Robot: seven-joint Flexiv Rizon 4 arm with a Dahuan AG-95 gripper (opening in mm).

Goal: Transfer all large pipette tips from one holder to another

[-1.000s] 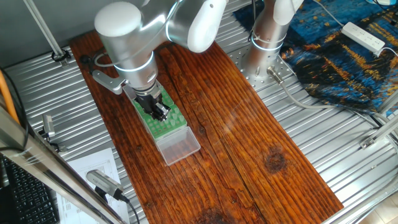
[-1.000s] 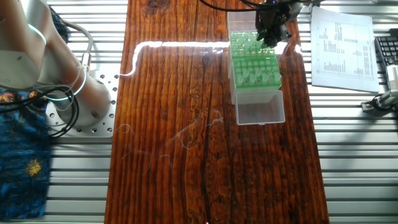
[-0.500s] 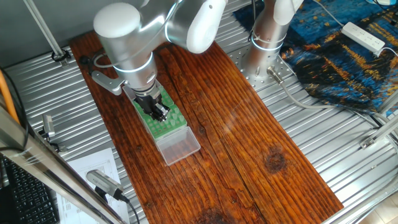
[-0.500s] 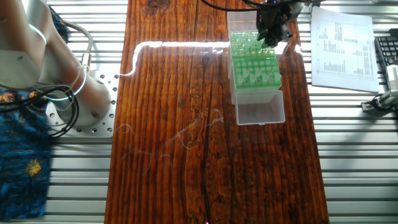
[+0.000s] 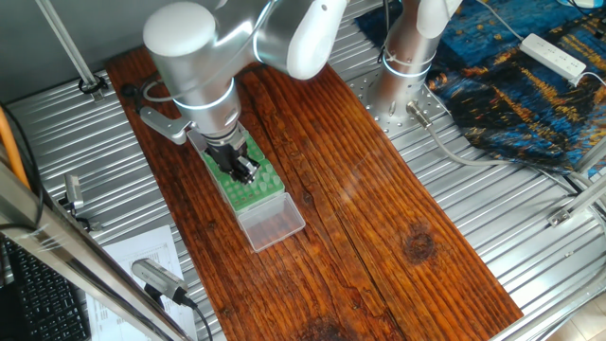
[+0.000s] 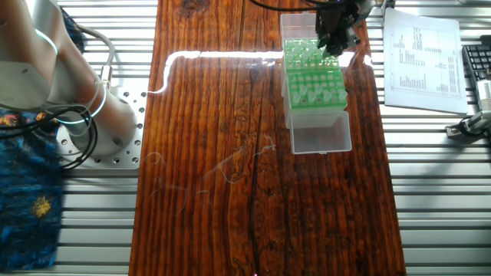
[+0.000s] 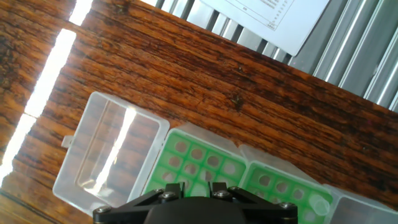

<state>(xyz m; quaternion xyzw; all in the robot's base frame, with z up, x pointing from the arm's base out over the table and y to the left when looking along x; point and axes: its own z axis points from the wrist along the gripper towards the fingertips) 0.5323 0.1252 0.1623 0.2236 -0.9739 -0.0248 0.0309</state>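
Two green holders stand end to end at the table's side, one next to an open clear lid and the other beyond it. Pale-green large pipette tips stand upright in the holder by the lid. More pale cones show in the far holder. My gripper is low over the holders, near where they meet. In the hand view only the finger bases show, a narrow gap apart. What lies between them is hidden.
The clear lid lies flat beyond the holders' end. A printed sheet and a keyboard sit on the metal bench beside the wooden table. The arm's base stands at the far side.
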